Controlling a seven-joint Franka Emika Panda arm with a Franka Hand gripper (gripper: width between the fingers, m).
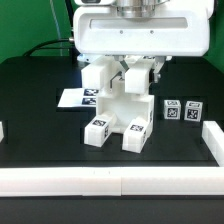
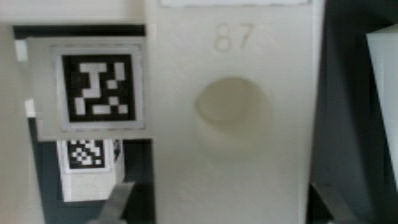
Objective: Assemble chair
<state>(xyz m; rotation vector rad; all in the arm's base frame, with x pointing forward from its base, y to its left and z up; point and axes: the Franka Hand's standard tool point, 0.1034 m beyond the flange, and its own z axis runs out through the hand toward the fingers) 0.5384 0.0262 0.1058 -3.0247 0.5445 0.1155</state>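
The chair (image 1: 122,112) stands partly built in the middle of the black table, a cluster of white blocks with tags on its two front feet. My gripper (image 1: 133,68) comes straight down onto it and is shut on a level white chair part (image 1: 133,88) at the top of the cluster. In the wrist view this part (image 2: 231,110) fills the middle, with a round dimple and an embossed number. My gripper (image 2: 231,202) clamps it between two dark fingers (image 2: 118,200). A tagged face of another chair block (image 2: 98,85) lies beside it.
The marker board (image 1: 76,98) lies flat at the exterior view's left, behind the chair. Two small tagged white blocks (image 1: 181,112) stand at the exterior view's right. Long white border rails (image 1: 110,182) run along the front and side edges of the table.
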